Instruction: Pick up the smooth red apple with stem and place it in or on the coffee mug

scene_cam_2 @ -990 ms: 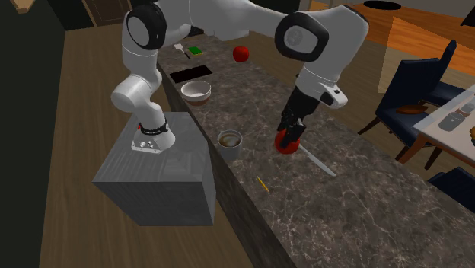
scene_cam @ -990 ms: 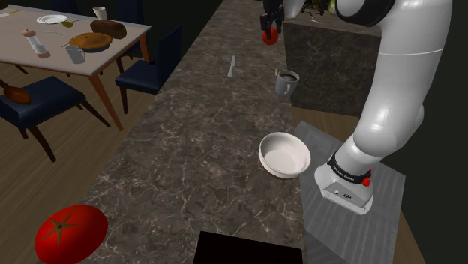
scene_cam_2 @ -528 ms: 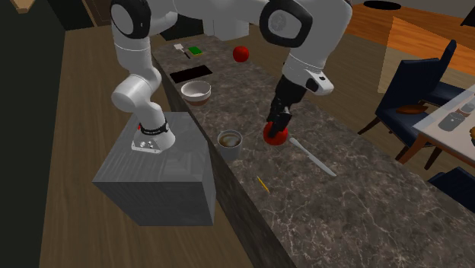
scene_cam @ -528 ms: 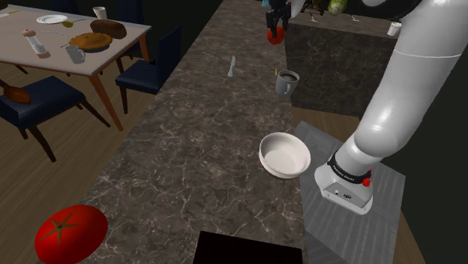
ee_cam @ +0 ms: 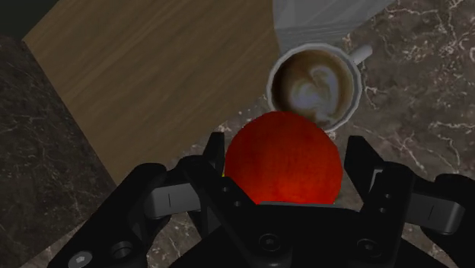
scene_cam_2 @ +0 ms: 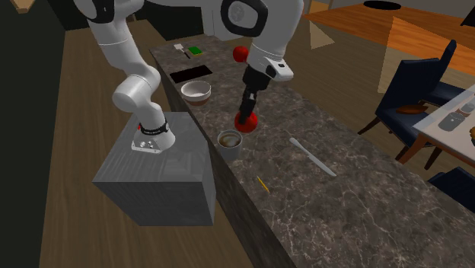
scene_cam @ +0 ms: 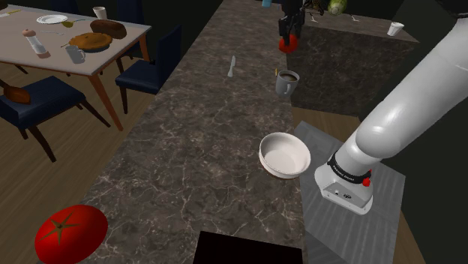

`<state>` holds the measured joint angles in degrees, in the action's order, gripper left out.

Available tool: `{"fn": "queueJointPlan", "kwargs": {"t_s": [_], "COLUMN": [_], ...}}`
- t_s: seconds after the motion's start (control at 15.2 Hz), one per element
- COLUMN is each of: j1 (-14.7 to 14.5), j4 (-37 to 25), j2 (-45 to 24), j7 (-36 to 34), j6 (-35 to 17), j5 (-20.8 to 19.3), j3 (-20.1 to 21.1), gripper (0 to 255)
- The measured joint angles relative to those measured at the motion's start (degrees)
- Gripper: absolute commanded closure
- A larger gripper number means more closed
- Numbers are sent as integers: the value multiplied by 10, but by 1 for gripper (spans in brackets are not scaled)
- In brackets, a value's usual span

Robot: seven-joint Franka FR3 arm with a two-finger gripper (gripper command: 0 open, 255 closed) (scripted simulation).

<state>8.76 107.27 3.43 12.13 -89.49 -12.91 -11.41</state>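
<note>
Gripper [ee_cam: 286, 149] clasps the red apple [ee_cam: 282, 166] between its fingers near the mug [ee_cam: 315, 85].

Dark marbled bench [scene_cam: 195, 150], coffee mug [scene_cam: 286, 81] at its edge, white bowl [scene_cam: 284, 155] nearby, red tomato [scene_cam: 70, 234], slim grey utensil [scene_cam: 232, 67], perhaps a knife, flat black slab [scene_cam: 247, 249].

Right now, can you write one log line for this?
gripper: shut on apple | apple: in air, near mug | mug: upright on counter

A round white bowl [scene_cam: 285, 155] is sitting on the dark veined stone counter [scene_cam: 195, 165], a large red tomato [scene_cam: 71, 233] lying well apart from it.
</note>
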Motion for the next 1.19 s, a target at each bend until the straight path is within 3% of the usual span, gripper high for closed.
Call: {"fn": "queueJointPlan", "kwargs": {"t_s": [0.4,1.19], "j1": [-8,-7], "j4": [140,224], "j2": [141,137], "j7": [-33,-51], "j6": [6,-79], "j5": [-14,-17], "j3": [18,13], "gripper": [255,255]}}
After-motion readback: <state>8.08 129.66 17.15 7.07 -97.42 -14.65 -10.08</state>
